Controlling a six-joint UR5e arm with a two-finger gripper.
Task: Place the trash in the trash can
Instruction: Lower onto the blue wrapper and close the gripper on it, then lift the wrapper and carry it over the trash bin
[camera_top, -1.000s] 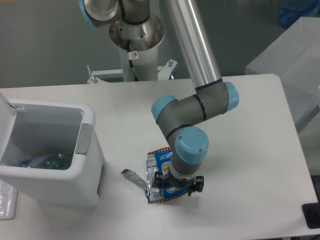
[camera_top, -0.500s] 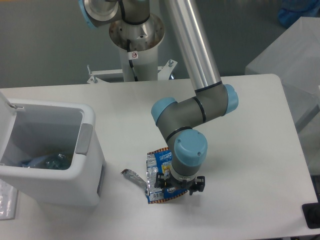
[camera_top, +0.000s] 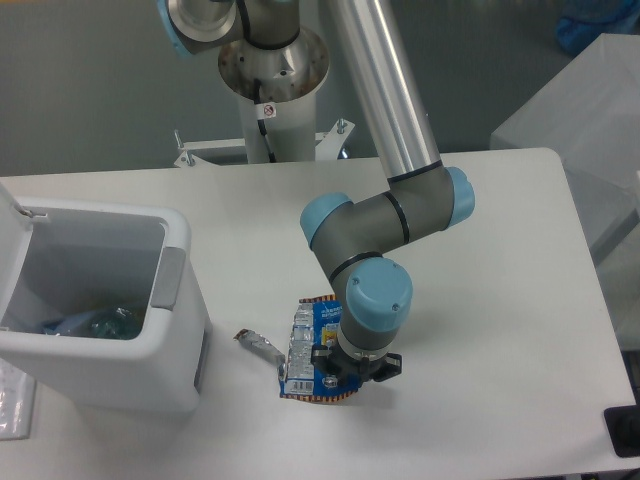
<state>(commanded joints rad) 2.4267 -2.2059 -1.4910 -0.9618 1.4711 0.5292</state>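
The black two-finger gripper (camera_top: 340, 375) points straight down at the table. It sits right on top of the flat blue foil snack wrapper (camera_top: 308, 347). The round blue and grey wrist hides most of the fingers, but they are closing on the wrapper.

The wrapper lies flat on the white table (camera_top: 480, 300), near the front edge. It has a brown zigzag edge at the top and at the bottom. A thin silver torn strip (camera_top: 256, 343) sticks out from its left side and points toward the bin. The right part of the wrapper is under the gripper.

Above the gripper, the grey robot arm (camera_top: 385, 215) with light blue caps bends at a joint and goes up to a long silver tube. The tube runs up out of the top of the picture.

To the left of the wrapper stands the big white plastic trash can with rounded corners (camera_top: 185, 330). It is near the wrapper but does not touch it. It has a grey latch (camera_top: 167, 279) on its side, and its white lid (camera_top: 12, 215) is swung open. Down inside the can lies a crushed clear plastic bottle (camera_top: 95, 323).
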